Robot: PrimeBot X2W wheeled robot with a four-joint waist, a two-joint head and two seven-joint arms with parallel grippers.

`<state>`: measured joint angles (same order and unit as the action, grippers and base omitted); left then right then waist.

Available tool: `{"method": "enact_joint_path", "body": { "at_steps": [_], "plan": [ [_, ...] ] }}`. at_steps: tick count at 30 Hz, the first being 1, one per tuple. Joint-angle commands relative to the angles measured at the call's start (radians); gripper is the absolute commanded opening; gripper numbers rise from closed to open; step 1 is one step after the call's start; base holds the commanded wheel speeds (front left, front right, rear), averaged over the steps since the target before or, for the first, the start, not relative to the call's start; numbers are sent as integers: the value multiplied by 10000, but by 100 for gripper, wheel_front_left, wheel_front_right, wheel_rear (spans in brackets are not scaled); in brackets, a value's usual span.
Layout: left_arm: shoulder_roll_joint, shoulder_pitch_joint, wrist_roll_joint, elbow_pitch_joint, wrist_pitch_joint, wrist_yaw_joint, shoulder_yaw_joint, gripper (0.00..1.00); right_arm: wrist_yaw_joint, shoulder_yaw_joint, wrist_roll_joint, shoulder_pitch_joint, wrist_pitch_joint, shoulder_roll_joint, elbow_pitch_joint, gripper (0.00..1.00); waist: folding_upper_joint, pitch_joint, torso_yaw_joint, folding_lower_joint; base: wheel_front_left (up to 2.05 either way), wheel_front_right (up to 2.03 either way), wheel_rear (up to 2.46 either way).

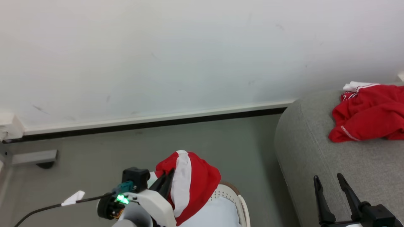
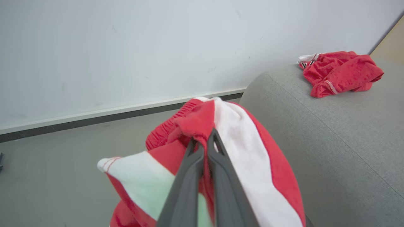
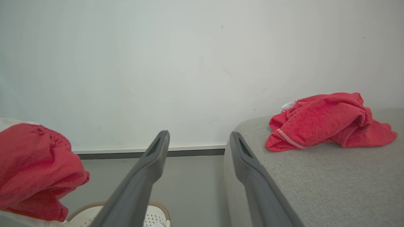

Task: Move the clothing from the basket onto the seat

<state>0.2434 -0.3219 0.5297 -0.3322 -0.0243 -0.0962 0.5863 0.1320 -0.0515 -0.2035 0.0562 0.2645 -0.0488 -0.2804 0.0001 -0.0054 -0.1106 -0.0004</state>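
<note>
Head view: left pincer (image 1: 170, 175) clamps garment (image 1: 197, 179) over basket (image 1: 241, 205) (right pincer (image 1: 328, 177) agape).

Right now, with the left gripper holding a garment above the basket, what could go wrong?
The left gripper pinches just a small fold of the red-and-white garment, so it might slip and land on the floor short of the seat. The hanging cloth could also snag the basket rim or the open right gripper on the way across.
</note>
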Motion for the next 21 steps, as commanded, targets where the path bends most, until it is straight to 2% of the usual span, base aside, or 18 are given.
{"method": "enact_joint_path", "body": {
  "at_steps": [1,7,21],
  "plan": [
    [130,206,112,211,34,-84,-55,0,-26,17,72,-163,-5,-33,17,100,-1,-254,78,4,0,0,0],
    [657,548,148,1558,460,-536,-288,0,-26,-74,86,-456,-5,-31,29,100,-1,-574,40,4,0,0,0],
    [1350,853,132,2998,1009,-994,-513,0,-26,-175,33,-952,-5,-31,99,100,-1,-1037,-44,4,0,0,0]
  ]
}}
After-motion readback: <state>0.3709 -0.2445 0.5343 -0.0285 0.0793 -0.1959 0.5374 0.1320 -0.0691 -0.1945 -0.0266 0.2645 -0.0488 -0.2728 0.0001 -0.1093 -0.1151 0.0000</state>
